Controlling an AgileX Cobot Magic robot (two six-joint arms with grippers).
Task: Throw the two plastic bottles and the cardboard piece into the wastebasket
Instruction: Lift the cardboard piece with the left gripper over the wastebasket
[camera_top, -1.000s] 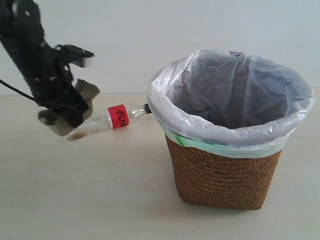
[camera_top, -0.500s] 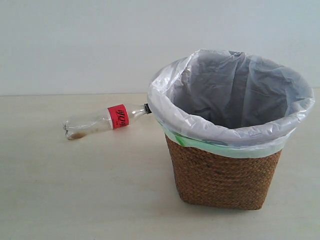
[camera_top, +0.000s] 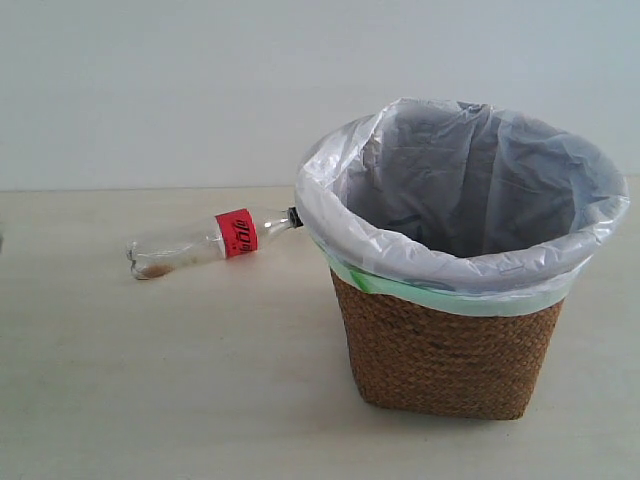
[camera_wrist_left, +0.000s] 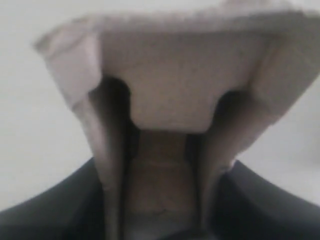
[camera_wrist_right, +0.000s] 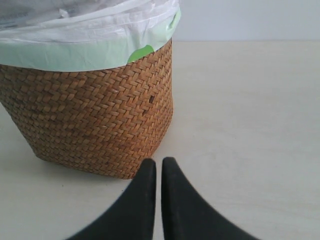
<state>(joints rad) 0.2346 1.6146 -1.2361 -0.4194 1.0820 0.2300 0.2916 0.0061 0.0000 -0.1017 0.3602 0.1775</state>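
The cardboard piece (camera_wrist_left: 180, 85), grey-brown moulded pulp, fills the left wrist view. My left gripper (camera_wrist_left: 160, 200) is shut on its lower part, with a dark finger on each side. The slim clear bottle with the red label (camera_top: 215, 240) lies on its side on the table, its black cap touching the liner of the wastebasket (camera_top: 450, 340). The wicker wastebasket (camera_wrist_right: 95, 110) stands with its white liner open. My right gripper (camera_wrist_right: 158, 165) is shut and empty, well above the table beside the basket. The green-cap bottle is out of view. Neither arm shows in the exterior view.
The pale table (camera_top: 150, 380) runs in front of and to the left of the basket. A plain white wall (camera_top: 200, 90) stands behind. In the right wrist view bare table (camera_wrist_right: 250, 125) lies beside the basket.
My left arm, holding the cardboard piece, has moved off the left of the exterior view. The red-label bottle and the wastebasket have not moved.
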